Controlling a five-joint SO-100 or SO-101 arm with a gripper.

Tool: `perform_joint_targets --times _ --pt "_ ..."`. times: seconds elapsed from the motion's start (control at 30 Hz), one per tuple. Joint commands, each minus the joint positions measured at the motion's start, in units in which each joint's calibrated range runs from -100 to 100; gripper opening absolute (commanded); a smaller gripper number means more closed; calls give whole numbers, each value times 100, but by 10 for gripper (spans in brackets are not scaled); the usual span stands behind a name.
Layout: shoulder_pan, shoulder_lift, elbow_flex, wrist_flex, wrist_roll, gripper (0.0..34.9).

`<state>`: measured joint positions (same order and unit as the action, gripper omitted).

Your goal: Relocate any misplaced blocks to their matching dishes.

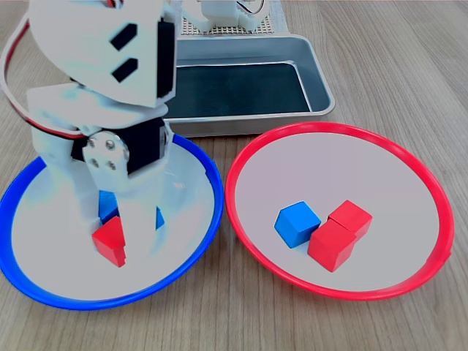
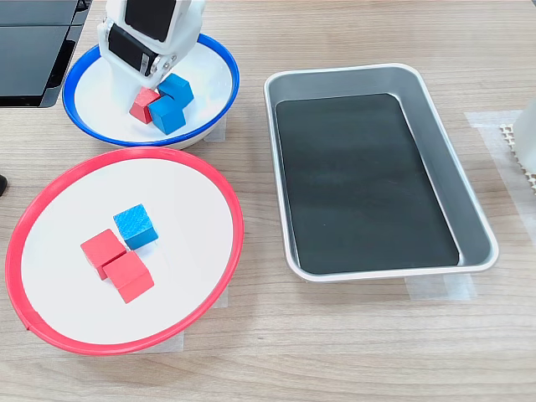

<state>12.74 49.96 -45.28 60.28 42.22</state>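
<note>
You're working on a light wood-grain table point(image 2: 352, 352). Directly on it: the blue-rimmed dish point(image 2: 219, 55) at the second exterior view's upper left, the red-rimmed dish point(image 2: 50, 188) just below it, nearly touching, and a rectangular grey metal tray point(image 2: 477, 226) with a dark insert to their right. Clear tape patches hold the tray's near edge. In the first exterior view the tray point(image 1: 322, 80) sits behind both dishes.

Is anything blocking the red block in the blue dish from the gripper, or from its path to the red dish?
Nothing visible. The gripper is right at the red block in the blue dish; two blue blocks sit against its far side. The red dish is adjacent, with only low rims between.
</note>
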Motion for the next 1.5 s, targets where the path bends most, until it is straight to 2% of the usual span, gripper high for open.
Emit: perform_joint_targets --times 0.0,0.3,0.43,0.87,1.13,1.47 --pt "-65 -96 -128 -39 -5 131" --pt "-103 -130 -46 43 44 123" --pt "-112 -147 -10 52 83 101" --pt "-140 -275 136 101 142 60" --pt "-178 -301 99 142 161 4" --pt "-470 -932 81 596 -63 4"
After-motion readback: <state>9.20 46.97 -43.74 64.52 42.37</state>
